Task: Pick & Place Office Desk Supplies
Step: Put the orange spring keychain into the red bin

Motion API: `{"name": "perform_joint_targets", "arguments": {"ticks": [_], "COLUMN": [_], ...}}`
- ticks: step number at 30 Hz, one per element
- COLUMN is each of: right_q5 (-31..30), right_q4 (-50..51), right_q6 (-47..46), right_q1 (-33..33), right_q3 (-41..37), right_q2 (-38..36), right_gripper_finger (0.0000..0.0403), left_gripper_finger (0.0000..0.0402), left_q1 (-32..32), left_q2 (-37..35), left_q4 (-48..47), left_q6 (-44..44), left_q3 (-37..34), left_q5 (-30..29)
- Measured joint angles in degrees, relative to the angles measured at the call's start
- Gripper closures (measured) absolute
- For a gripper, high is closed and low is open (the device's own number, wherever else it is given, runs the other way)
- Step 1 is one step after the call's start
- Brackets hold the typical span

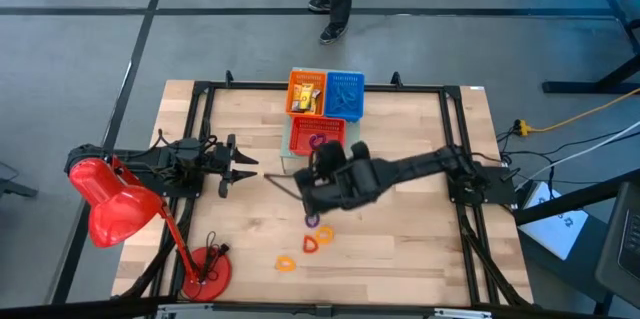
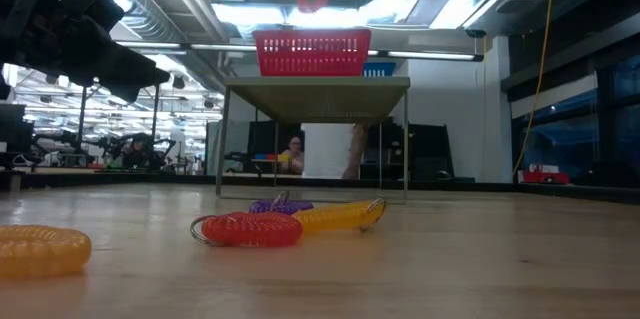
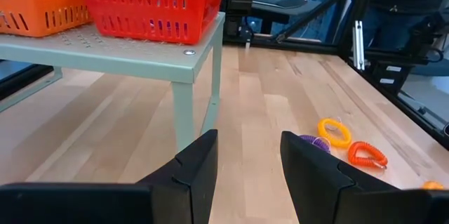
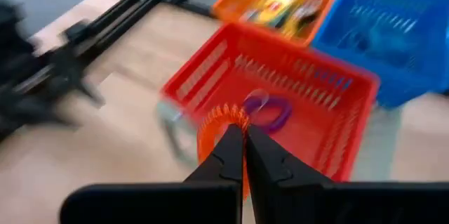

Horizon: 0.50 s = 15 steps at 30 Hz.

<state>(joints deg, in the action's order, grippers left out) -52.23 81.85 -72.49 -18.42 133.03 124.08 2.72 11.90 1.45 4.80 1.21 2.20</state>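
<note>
Wooden table [image 1: 400, 239], no legible writing, right tool [image 4: 244, 131] gripping orange loop [image 4: 223, 120]

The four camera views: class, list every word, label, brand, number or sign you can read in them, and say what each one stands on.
None can be read in any view.
Orange basket: the yellow items inside show dark marks, too blurred to read.
Red basket, blue basket, red desk lamp: no lettering visible.
Coil loops on the table: plain, no marks.
Room behind the table in the low view: no legible signs.
</note>
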Motion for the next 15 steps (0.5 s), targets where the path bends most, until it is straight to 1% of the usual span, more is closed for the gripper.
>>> {"name": "perform_joint_targets", "arguments": {"ticks": [3,6,10,15], "right_q5": [-2.17,-2.56,-1.97,1.47], "right_q4": [-0.26,-1.97,-2.67,-2.42], "right_q6": [2.45,3.99,5.57,6.79], "right_q1": [2.34,3.96,4.60,6.26], "right_q3": [0.00,0.00,0.02,-0.54], "right_q2": [-0.10,-0.14,-0.64,-0.65], "right_gripper_finger": [0.0403,0.0403,0.0403,0.0401], "left_gripper_finger": [0.0251,0.0251,0.0251,0.0251], "left_q1": [0.00,0.00,0.01,0.00], "left_q2": [0.00,0.00,0.00,0.00], "left_q4": [0.00,0.00,0.00,0.00], "left_q6": [0.00,0.00,-0.02,-0.02], "left_q3": [0.00,0.00,0.00,0.00], "left_q5": [-0.05,-0.07,-0.07,-0.07]}}
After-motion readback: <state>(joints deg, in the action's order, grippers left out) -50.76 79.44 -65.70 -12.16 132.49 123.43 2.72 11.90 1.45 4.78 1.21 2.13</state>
